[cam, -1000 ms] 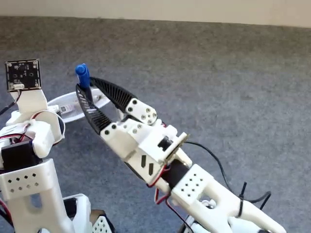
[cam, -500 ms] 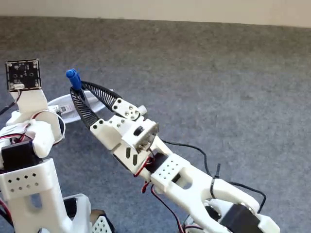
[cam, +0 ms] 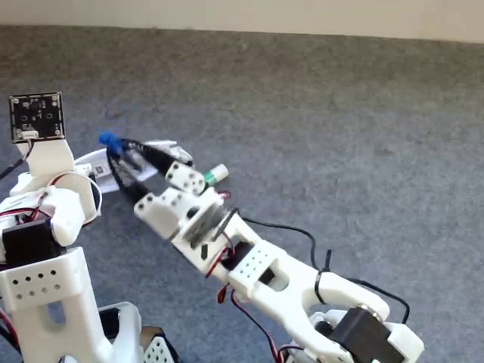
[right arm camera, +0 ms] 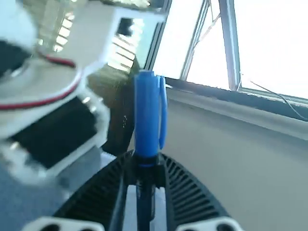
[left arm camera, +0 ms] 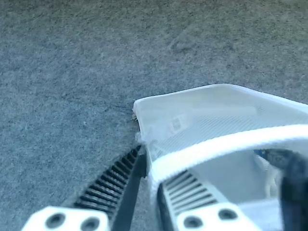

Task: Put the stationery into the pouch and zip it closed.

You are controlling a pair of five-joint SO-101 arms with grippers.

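From my station I saw the right gripper (cam: 116, 148) clenched on a blue capped plastic pen (cam: 108, 140), its 2 black ribbed fingers (cam: 155, 156) pressed against the barrel. In the right wrist view the pen (right arm camera: 148, 120) stood upright out of that gripper (right arm camera: 144, 166), cap and clip clear above the fingertips. The white body of the left arm (right arm camera: 53, 96), with its red wires, sat close behind it.

The left gripper (left arm camera: 147, 166) was clamped on the rim of a white mesh fabric pouch (left arm camera: 216, 110). The thick white edge strip ran between its 2 black ribbed fingers (left arm camera: 113, 180), and the pouch's mouth gaped open beyond them. A dark blurred shape (left arm camera: 291, 173) with a blue edge sat within that open mouth. I could not tell whether it was the pen or a finger of the right gripper.

In the high view the pouch (cam: 92, 162) was held up over the grey carpet-like table top (cam: 340, 113), just beside the left arm (cam: 45, 227). The pen's blue end was at the pouch's far edge, and I could not tell whether the 2 touched. A small black square circuit board (cam: 35, 117) stood on top of the left arm.
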